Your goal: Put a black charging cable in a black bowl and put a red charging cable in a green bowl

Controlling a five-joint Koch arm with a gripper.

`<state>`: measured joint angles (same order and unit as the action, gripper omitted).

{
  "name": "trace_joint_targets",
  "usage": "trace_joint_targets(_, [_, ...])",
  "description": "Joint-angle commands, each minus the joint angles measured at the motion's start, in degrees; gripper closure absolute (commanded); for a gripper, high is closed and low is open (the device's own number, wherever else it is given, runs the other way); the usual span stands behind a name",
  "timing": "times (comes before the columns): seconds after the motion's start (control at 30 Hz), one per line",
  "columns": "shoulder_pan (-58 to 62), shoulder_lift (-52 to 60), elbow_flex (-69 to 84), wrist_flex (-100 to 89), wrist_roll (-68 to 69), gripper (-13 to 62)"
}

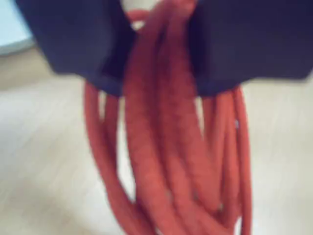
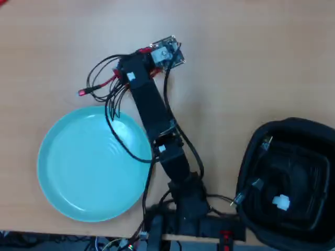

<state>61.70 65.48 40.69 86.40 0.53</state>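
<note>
Your gripper [image 1: 159, 54] is clamped on the red charging cable [image 1: 166, 147], whose loops hang over the wooden table [image 2: 251, 57] just beyond the green bowl [image 2: 78, 172]. The black charging cable [image 2: 272, 193] (white tie showing) lies in the black bowl [image 2: 314, 130]. No writing is readable.

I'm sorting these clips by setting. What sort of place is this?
Probably a desk at a home or office workspace: a light wooden table, loose wires by the arm's base at its edge, and household dishes, a green bowl and a black bowl, as props.
</note>
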Motion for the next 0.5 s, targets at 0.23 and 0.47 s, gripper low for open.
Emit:
trace_joint_targets(0.23, [-3.96, 11.16, -9.67, 0.53, 1.67, 56.8])
trace_joint_targets(0.47, [-7.12, 16.17, -9.58, 8.53, 2.90, 56.8])
